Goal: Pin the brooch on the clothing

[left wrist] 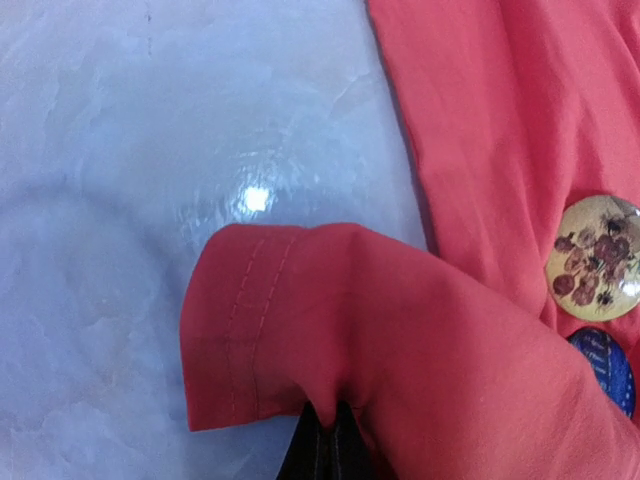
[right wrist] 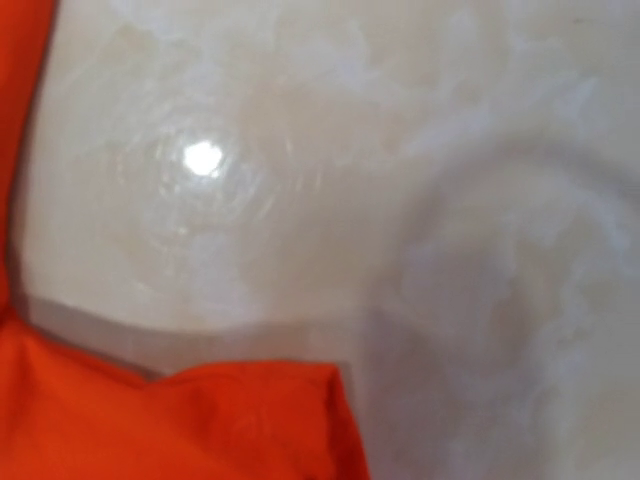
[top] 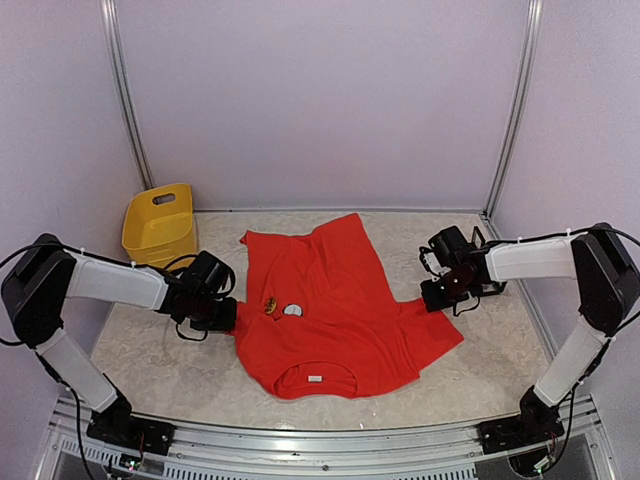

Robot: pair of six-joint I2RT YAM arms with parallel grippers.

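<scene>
The clothing (top: 330, 290) is a red-orange T-shirt lying crumpled on the table, neck toward the near edge. Three round brooches lie on its left part: a yellow one with red flowers (left wrist: 595, 258) (top: 270, 305), one that looks pale in the top view and a third one (top: 291, 310) that looks blue (left wrist: 605, 368) in the left wrist view. My left gripper (top: 225, 315) (left wrist: 327, 418) is shut on a fold of the left sleeve (left wrist: 300, 320), which bunches up over the black fingers. My right gripper (top: 435, 297) sits at the right sleeve; red cloth (right wrist: 200, 420) hides its fingers in the right wrist view.
A yellow plastic bin (top: 160, 225) stands at the back left of the marbled table (top: 460, 370). White walls with metal posts close in the back and both sides.
</scene>
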